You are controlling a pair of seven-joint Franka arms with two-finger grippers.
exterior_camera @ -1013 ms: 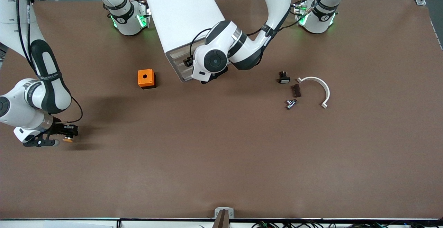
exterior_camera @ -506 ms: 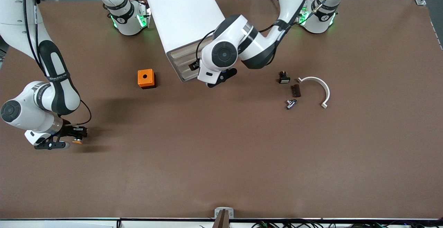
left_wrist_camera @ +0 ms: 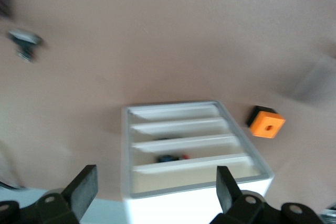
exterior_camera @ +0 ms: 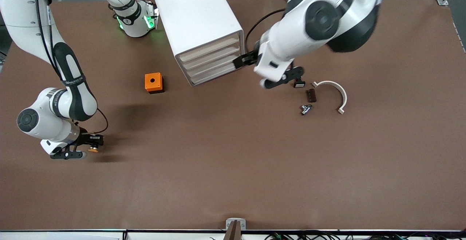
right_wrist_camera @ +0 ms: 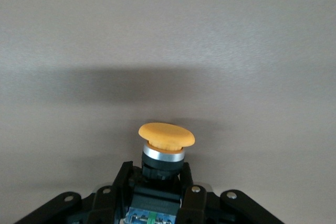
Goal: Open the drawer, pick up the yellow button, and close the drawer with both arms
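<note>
**benchwatcher:** Drawer (exterior_camera: 210, 49) question: it looks flush with the three below it, so is the closing step done?

**armfan:** Looks done to me. Left end effector (left_wrist_camera: 153, 183) is released, fingers spread wide, up in the air over the bench (exterior_camera: 233, 167) just beside the cabinet (exterior_camera: 198, 25) front. Right end effector (exterior_camera: 87, 148) is clenched on the button (right_wrist_camera: 166, 142) (orange cap poking out), low over the bench toward the right arm's end, well apart from the orange cube (exterior_camera: 153, 82).

**benchwatcher:** Next move?

**armfan:** My guess: set the button down gently, then let go.
</note>
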